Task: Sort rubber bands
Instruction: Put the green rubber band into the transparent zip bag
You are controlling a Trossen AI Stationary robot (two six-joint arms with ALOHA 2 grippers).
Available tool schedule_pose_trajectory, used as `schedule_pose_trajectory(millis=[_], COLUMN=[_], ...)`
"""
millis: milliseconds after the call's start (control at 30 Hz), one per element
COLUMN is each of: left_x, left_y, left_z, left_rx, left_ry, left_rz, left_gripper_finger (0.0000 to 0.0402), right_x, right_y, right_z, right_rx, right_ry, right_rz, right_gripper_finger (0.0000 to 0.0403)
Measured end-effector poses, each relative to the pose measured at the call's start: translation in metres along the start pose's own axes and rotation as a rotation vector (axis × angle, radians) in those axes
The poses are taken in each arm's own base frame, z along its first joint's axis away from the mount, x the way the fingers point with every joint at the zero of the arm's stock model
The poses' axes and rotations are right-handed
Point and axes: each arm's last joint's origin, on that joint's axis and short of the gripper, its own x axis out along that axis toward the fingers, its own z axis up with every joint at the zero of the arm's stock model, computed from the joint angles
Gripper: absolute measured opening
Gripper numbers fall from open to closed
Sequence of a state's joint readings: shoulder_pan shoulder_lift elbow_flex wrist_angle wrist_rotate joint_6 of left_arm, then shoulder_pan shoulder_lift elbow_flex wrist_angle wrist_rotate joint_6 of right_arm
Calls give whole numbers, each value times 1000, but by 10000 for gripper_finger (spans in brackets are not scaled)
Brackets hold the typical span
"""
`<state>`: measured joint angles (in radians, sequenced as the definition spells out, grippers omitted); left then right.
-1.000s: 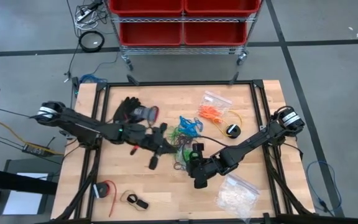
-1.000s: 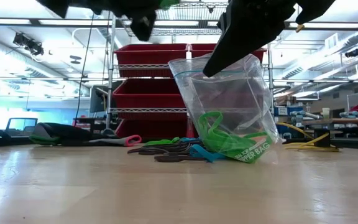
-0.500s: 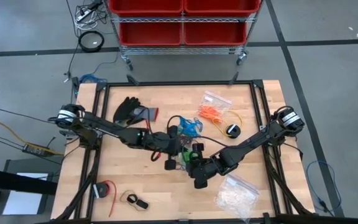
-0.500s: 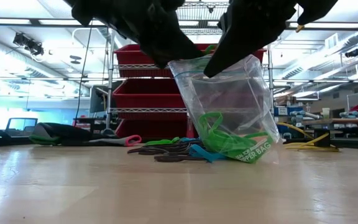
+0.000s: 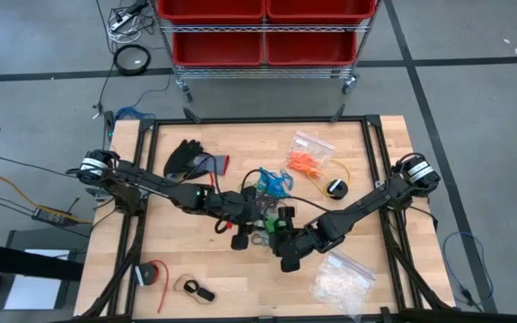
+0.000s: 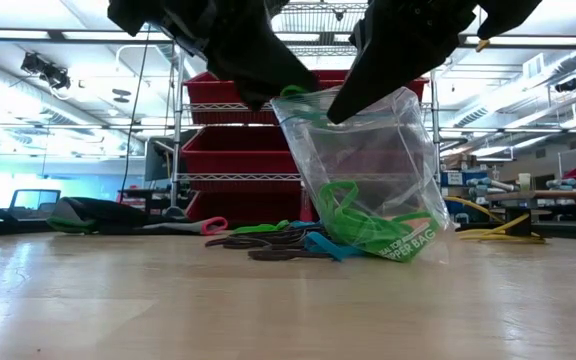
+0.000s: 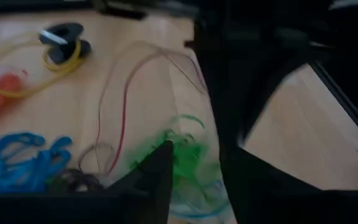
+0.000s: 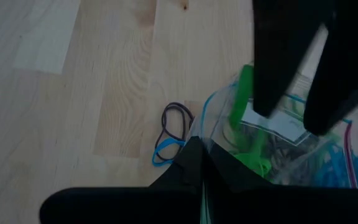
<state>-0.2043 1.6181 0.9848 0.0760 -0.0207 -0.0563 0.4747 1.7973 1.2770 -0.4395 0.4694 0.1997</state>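
Note:
A clear zip bag [image 6: 368,170] stands upright at mid-table with green rubber bands [image 6: 353,225] in its bottom. My right gripper [image 8: 201,177] is shut on its rim. My left gripper [image 6: 268,95] hovers at the bag's open mouth, its fingers [image 8: 278,68] apart. A green band [image 8: 244,93] hangs from just under them into the bag. A pile of blue, green and dark rubber bands [image 5: 266,187] lies on the table behind the bag. Two loose bands [image 8: 171,134] lie beside it. My right gripper pinches the bag's top rim [image 8: 207,149] between its two shut fingers, coming slanting down from the table's right. The bag hangs open below the hold, its bottom [image 6: 388,250] resting on the table. My left gripper: I cannot tell whether a finger touches the green band.
Black gloves [image 5: 187,160] lie at the far left. A small bag of orange bands [image 5: 308,161] and a yellow cable with a black spool [image 5: 335,186] lie at the far right. A bag of whitish pieces [image 5: 341,280] sits near right. A cart of red bins [image 5: 263,27] stands beyond the far edge.
My left gripper has moved toward the table's right and down to the bag's mouth, tipping its fingers downward. A green band now shows at the mouth below its fingertips. The bag has stayed put.

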Motion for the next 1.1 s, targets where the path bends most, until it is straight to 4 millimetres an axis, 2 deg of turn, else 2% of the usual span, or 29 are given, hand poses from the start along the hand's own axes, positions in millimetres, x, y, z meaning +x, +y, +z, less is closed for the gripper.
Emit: schedule_pose_trajectory(millis=[233,500,600,700,867,1100], left_x=[-12,-51,-60,-60,-50,-41], left_y=[1,5,7,13,26,57], left_z=[3,21,18,7,-27,-75], left_rx=[0,36,57,83,79,4], left_ry=[16,-42,-4,79,188,165], left_rz=[51,182,224,290,343,380], left_gripper_finger=[162,163,163,163,163,163], right_x=[0,0,0,0,0,0], right_y=[0,0,0,0,0,0], right_z=[0,0,0,0,0,0], right_rx=[-1,0,0,3,5,8], right_ry=[2,3,3,2,2,-2], right_rz=[0,-1,-1,-1,-1,0], right_gripper_finger=[0,0,0,0,0,0])
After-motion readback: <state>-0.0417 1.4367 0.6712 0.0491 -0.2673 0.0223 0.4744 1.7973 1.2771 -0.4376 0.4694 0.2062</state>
